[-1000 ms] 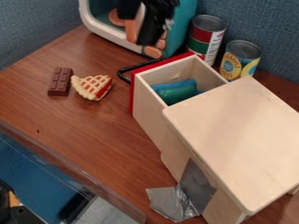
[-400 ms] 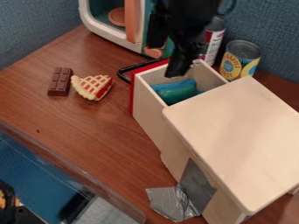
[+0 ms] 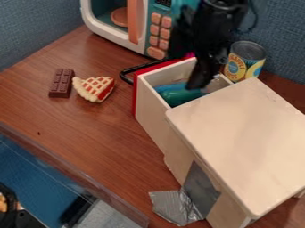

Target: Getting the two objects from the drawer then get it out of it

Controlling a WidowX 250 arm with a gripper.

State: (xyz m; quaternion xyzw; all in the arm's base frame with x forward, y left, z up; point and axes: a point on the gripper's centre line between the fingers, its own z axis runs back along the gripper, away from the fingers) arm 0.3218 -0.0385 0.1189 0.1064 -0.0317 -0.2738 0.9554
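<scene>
The black gripper hangs over the right part of the open drawer, its lower end at the drawer's opening. Inside the drawer lie a blue object and a teal-green object, close together, just left of the gripper's lower end. Part of the drawer's interior and back wall is hidden behind the gripper. The drawer has a red front and a black handle, and it sticks out of a pale wooden cabinet.
A chocolate bar and a pie slice lie on the brown table left of the drawer. Behind stand a toy microwave and a yellow-labelled can. Silver tape is at the cabinet's foot.
From in front of the microwave, the gripper has moved right and down to the drawer, now covering the red-and-green can. The two objects in the drawer look unmoved.
</scene>
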